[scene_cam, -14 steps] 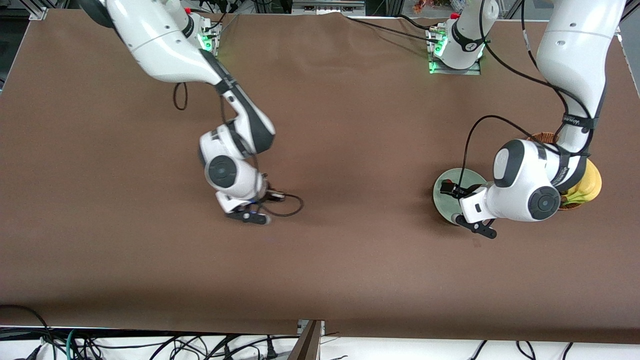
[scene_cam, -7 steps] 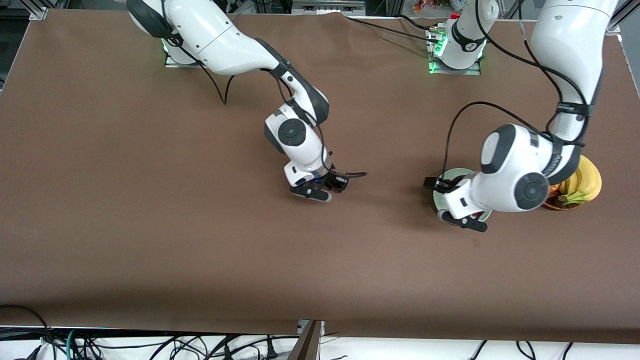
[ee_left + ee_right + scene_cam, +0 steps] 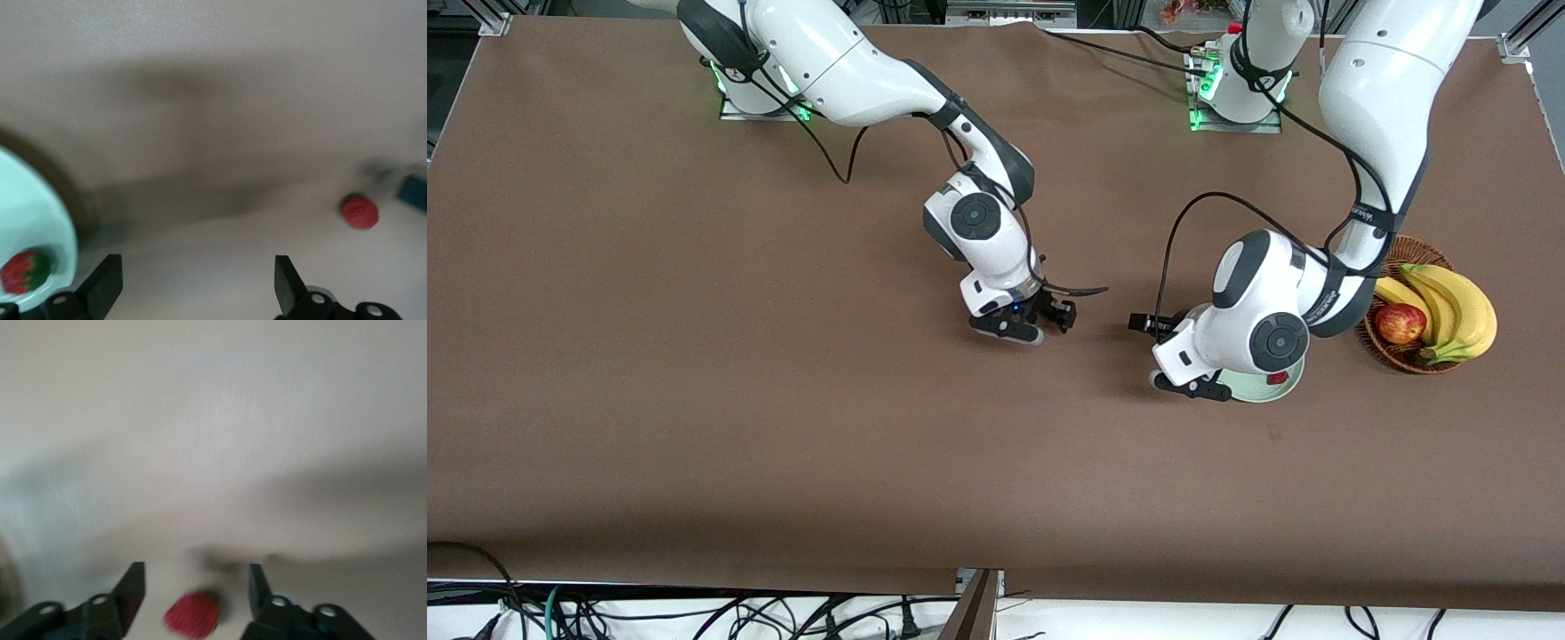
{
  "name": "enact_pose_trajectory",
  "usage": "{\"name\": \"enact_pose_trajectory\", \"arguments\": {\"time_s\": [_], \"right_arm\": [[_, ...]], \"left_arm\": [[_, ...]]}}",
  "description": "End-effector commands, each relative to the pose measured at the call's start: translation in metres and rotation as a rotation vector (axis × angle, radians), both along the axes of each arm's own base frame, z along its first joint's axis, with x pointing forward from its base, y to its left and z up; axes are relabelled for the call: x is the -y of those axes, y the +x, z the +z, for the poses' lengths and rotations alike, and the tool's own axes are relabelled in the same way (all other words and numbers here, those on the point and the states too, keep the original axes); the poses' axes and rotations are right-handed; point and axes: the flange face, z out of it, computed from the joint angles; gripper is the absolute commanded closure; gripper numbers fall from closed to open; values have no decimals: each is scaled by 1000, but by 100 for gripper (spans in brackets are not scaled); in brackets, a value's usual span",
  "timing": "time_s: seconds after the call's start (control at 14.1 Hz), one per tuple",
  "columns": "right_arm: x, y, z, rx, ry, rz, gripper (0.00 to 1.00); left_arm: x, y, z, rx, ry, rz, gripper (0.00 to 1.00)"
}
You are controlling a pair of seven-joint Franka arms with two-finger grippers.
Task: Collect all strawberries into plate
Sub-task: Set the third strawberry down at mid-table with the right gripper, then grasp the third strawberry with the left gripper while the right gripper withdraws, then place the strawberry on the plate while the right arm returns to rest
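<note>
Strawberry (image 3: 1278, 378) on plate (image 3: 1258, 388); left gripper (image 3: 1172, 357) over plate's edge; right gripper (image 3: 1042, 324) over table (image 3: 694, 356).

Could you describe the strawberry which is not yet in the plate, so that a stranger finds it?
Find the plate beside the open left gripper; toward the right arm's end of the table from it hangs the right gripper. The strawberry sits between its open fingers, outside the plate, unlike the other strawberry.

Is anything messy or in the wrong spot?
Nothing is spilled or broken. A loose strawberry lies on the bare table, off the plate, under the open right gripper. A second strawberry sits in the plate. The open left gripper hangs beside the plate.
</note>
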Motion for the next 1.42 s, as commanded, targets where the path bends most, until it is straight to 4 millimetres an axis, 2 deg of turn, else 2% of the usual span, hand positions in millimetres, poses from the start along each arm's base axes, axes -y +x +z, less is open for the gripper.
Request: {"name": "enact_pose_trajectory", "arguments": {"time_s": [0.0,0.14,0.28,0.35,0.57,0.64,0.71,0.85,0.99,1.28,1.35], "right_arm": [[39,38,26,11,-61,57,0],[78,64,49,-5,-117,139,0],[124,88,73,-29,-169,228,0],[150,100,81,-42,-192,281,0],[237,134,105,-68,-237,416,0],[267,141,124,-77,-244,441,0],[292,146,134,-92,-250,469,0],[343,153,165,-99,-261,514,0],[399,152,205,-120,-283,524,0],[472,128,280,-150,-363,534,0],[485,116,298,-152,-364,524,0]], "left_arm": [[10,-2,0,11,13,36,0],[29,-8,0,5,35,73,0],[57,-16,-1,18,63,164,0],[75,-22,-4,25,75,199,0],[111,-33,-11,53,106,338,0],[123,-38,-18,63,108,364,0],[131,-45,-25,70,107,380,0],[131,-55,-41,86,102,412,0],[127,-68,-55,85,106,412,0],[129,-77,-63,71,119,405,0],[130,-78,-63,71,119,402,12]]}}
